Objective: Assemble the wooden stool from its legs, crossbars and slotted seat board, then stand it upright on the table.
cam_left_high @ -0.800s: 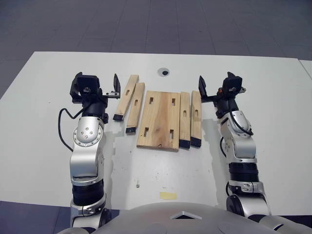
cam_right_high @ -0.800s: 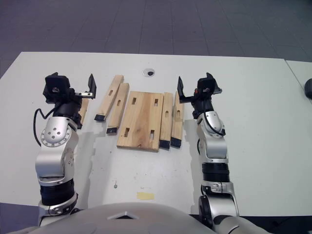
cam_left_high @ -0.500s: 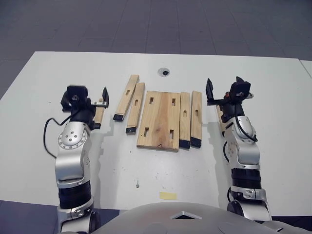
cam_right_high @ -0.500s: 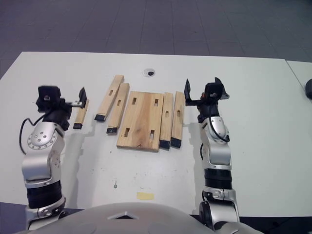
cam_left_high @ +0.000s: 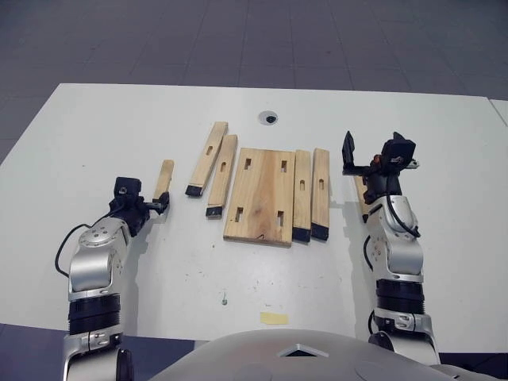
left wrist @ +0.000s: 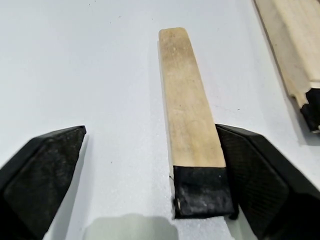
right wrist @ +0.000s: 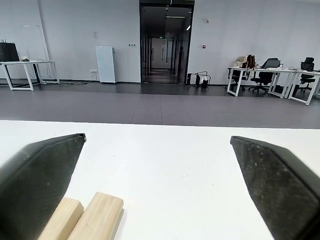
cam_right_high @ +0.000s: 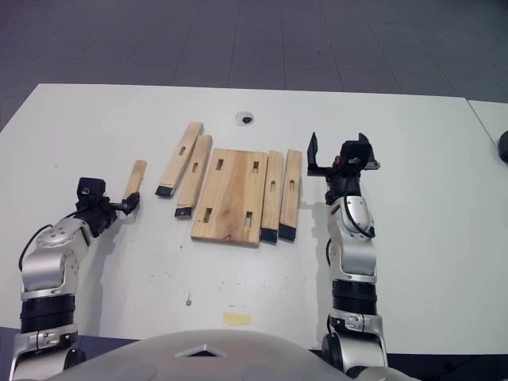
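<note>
Down at the near-left of the table, my left end effector (left wrist: 150, 127) sits low with its jaws spread wide. It straddles the black-capped near end of a short crossbar (left wrist: 187, 105). One finger rests against that cap and the other stands well clear, so nothing is gripped yet. My right end effector (cam_left_high: 373, 159) is likewise wide open and empty, held up above the table on the right side, just beside the right-hand pieces.

As I judge it, the task is barely begun — every part lies flat and separate, with no joint made. The seat board (cam_left_high: 259, 194) lies in the middle, slots facing up. Two left legs (cam_left_high: 213, 165) lie side by side just to its left, angled slightly. Two right legs (cam_left_high: 309, 193) lie against its right edge, black caps toward me. A sliver of wood (cam_left_high: 361, 197) shows beside my right arm, probably the second crossbar, though the arm hides most of it. All the slotting, and standing the stool upright, is left to do.

Around them, the table (cam_left_high: 95, 127) has a round cable hole (cam_left_high: 268, 118) on the far side of the seat board, plus a yellow tape scrap (cam_left_high: 274, 318) and a small speck (cam_left_high: 225, 301) near me — none blocks either arm. The crowding on the right looks like the real nuisance.
</note>
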Controlling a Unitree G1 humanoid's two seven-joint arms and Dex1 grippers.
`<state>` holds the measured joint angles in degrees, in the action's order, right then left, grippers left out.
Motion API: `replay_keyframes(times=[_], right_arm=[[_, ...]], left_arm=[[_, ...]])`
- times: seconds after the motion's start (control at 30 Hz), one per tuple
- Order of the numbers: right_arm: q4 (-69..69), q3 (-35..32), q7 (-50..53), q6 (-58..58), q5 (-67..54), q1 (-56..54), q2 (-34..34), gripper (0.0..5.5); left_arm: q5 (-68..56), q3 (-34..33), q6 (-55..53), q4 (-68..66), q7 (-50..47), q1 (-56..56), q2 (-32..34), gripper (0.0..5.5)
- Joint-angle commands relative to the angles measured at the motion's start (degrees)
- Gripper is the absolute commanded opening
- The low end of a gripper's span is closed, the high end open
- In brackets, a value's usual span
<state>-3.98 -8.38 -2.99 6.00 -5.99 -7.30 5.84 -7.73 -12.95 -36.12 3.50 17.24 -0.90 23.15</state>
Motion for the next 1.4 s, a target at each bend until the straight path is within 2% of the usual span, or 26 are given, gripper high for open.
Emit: replay_keyframes(times=[0.03,0.4,0.6,0.93,1.03,1.17,1.3,1.4], right_arm=[[-0.7,0.58,0.24,0.01,-0.07,0.53,-0.6,5.4],[-0.44,0.05,0.52,0.1,0.28,-0.71,0.21,5.4],[0.85,-0.2,-0.02,0.32,0.22,-1.82,1.21,5.4],[2.68,-0.02,-2.19,0.45,-0.14,-3.84,2.75,5.4],[3.16,0.4,-2.84,0.51,-0.24,-4.5,2.87,5.4],[3.67,0.62,-4.79,1.64,-1.51,-7.76,3.32,5.4],[-0.69,0.51,-9.15,7.56,-8.4,-10.75,2.76,5.4],[-8.93,1.02,-11.74,18.28,-19.48,-10.26,1.18,5.4]], left_arm=[[1.82,1.98,-1.89,-4.1,0.26,1.95,1.55,4.06],[2.43,8.43,-1.93,-5.84,3.06,6.07,3.34,2.38],[3.68,8.44,-1.73,-2.39,0.39,8.16,3.89,1.31],[3.93,4.04,-3.45,8.15,-6.12,5.66,2.64,1.31],[4.41,1.26,-3.7,12.26,-10.07,1.86,1.42,1.3],[5.01,0.82,-3.55,16.81,-13.27,-4.74,0.49,1.3],[5.22,5.4,-2.98,19.01,-10.67,-12.05,1.71,1.3],[4.85,10.79,0.21,21.57,-5.57,-14.37,2.65,1.3]])
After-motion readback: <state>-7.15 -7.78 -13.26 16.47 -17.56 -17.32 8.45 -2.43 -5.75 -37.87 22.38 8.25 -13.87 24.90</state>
